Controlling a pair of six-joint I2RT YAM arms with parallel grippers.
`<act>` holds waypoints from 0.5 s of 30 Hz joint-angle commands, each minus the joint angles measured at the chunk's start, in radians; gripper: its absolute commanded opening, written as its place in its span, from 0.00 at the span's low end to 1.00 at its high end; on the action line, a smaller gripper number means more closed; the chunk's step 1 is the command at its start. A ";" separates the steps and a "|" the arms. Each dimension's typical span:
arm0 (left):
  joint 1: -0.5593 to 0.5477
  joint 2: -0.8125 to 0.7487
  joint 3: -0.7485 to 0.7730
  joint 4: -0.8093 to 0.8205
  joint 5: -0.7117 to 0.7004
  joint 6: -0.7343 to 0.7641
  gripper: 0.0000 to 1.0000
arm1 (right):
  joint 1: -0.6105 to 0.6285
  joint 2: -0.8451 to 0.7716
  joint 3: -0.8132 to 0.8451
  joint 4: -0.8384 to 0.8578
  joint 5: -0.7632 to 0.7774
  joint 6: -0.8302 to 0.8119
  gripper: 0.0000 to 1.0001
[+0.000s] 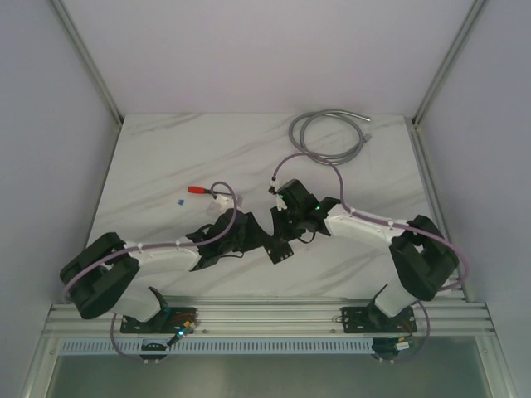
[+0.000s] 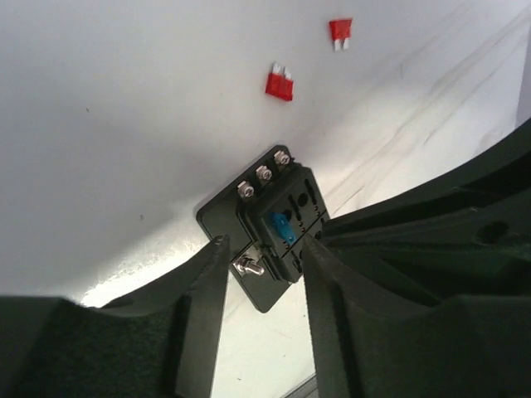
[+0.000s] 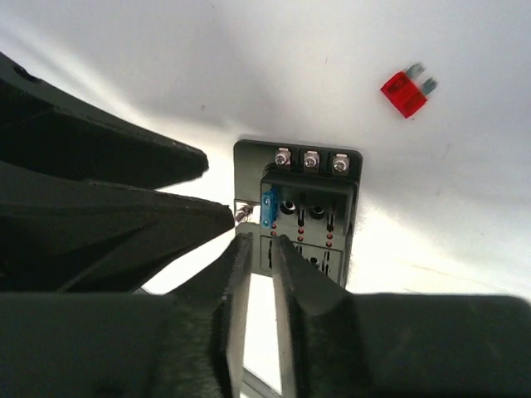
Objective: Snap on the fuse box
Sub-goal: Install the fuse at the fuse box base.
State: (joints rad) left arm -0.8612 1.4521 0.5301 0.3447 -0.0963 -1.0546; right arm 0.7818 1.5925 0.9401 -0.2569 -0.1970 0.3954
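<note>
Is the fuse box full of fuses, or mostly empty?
Mostly empty: the fuse box shows only one blue fuse seated; the rest of its face looks bare.

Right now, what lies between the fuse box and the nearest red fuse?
Nothing. The left wrist view shows only bare table from the fuse box to the nearer red fuse.

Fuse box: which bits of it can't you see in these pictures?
- Top view: the fuse box is too small and dark; its slots cannot be read.
- Left wrist view: the left gripper fingers hide part of one edge; the right arm covers its right side.
- Right wrist view: the right gripper fingers hide its lower edge; touching or not, cannot tell.
</note>
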 commanded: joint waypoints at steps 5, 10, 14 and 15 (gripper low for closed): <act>0.053 -0.142 0.025 -0.098 -0.093 0.086 0.62 | -0.025 -0.095 0.107 -0.075 0.174 -0.098 0.36; 0.126 -0.212 -0.038 -0.107 -0.100 0.094 0.74 | -0.061 0.036 0.194 -0.072 0.316 -0.128 0.47; 0.188 -0.270 -0.091 -0.108 -0.092 0.102 0.83 | -0.099 0.140 0.259 -0.014 0.320 -0.204 0.48; 0.203 -0.280 -0.104 -0.108 -0.087 0.102 0.84 | -0.107 0.160 0.270 0.011 0.308 -0.238 0.48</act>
State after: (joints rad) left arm -0.7029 1.2144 0.4740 0.2672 -0.1730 -0.9771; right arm 0.7017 1.6779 1.1530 -0.2947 0.0635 0.2646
